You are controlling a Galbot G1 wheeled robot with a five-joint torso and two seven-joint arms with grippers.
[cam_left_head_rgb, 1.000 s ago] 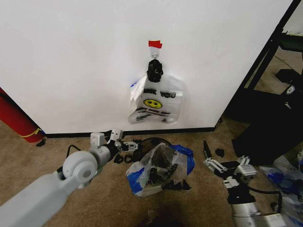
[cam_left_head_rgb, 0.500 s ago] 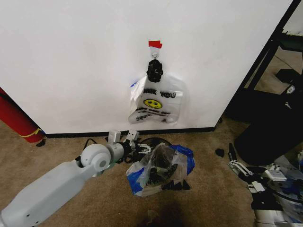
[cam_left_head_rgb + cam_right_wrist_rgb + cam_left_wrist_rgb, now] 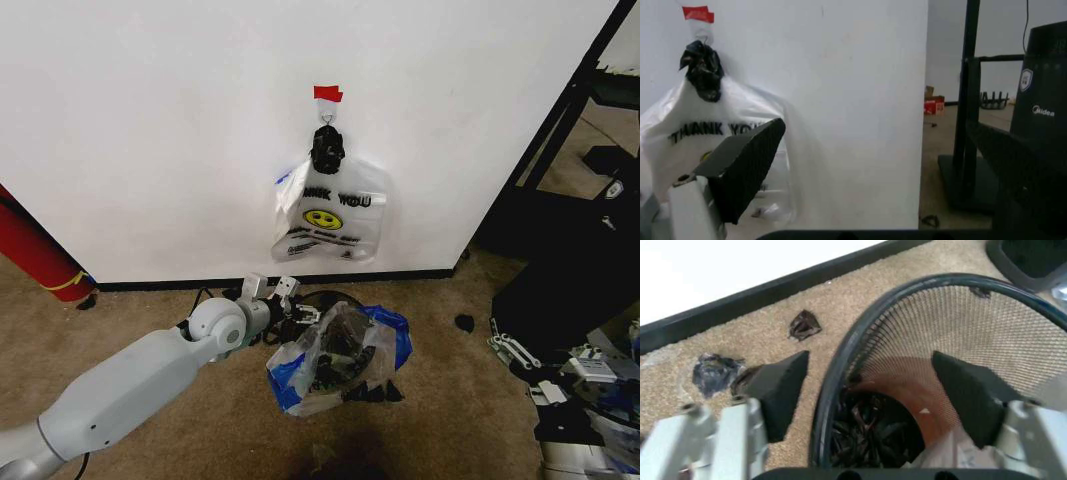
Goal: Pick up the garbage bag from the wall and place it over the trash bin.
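The garbage bag (image 3: pixel 335 358), see-through plastic with blue patches, lies crumpled over the front of the trash bin (image 3: pixel 322 297), whose dark rim shows behind it on the carpet. My left gripper (image 3: pixel 297 306) is at the bin's near-left rim. In the left wrist view the left gripper (image 3: pixel 870 362) is open and straddles the mesh bin's rim (image 3: pixel 840 365), one pad (image 3: pixel 780 385) outside and one inside over the red base. A pale fold of plastic (image 3: pixel 953 455) lies inside the bin. My right gripper (image 3: pixel 512 347) waits open, low at the right, apart from the bag. The wall (image 3: pixel 150 120) carries a hook (image 3: pixel 326 112) and red tape (image 3: pixel 327 93).
A white "THANK YOU" bag (image 3: pixel 330 215) with a smiley face hangs from the hook under a black knot. A red cylinder (image 3: pixel 35 250) leans at the left. A black rack (image 3: pixel 560 120) and dark appliance (image 3: pixel 570 270) stand at the right. Black scraps (image 3: pixel 463 322) dot the carpet.
My left gripper has moved right, up to the bin's rim. The right arm has pulled back to the right. The bag and bin have not shifted.
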